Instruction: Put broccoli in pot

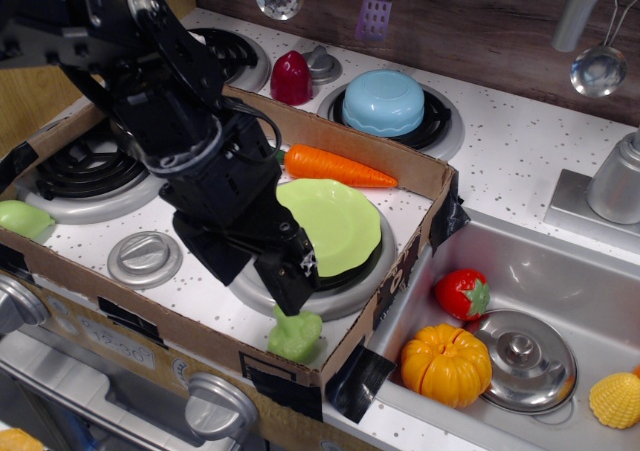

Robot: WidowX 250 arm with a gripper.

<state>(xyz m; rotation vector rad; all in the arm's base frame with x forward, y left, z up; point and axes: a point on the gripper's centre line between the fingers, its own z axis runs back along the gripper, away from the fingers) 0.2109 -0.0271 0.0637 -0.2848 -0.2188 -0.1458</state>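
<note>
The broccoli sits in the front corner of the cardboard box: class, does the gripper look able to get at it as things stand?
Probably yes. The gripper hangs just above the broccoli, and nothing lies between them. The cardboard box walls crowd it at the front and right, so the fingers have little room there.

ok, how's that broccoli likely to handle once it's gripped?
The broccoli looks like moulded plastic, so probably stiff and light. Its lumpy head and short stem may let it twist between the fingers. It sits against the cardboard box wall, so a push would likely wedge it rather than roll it.
</note>
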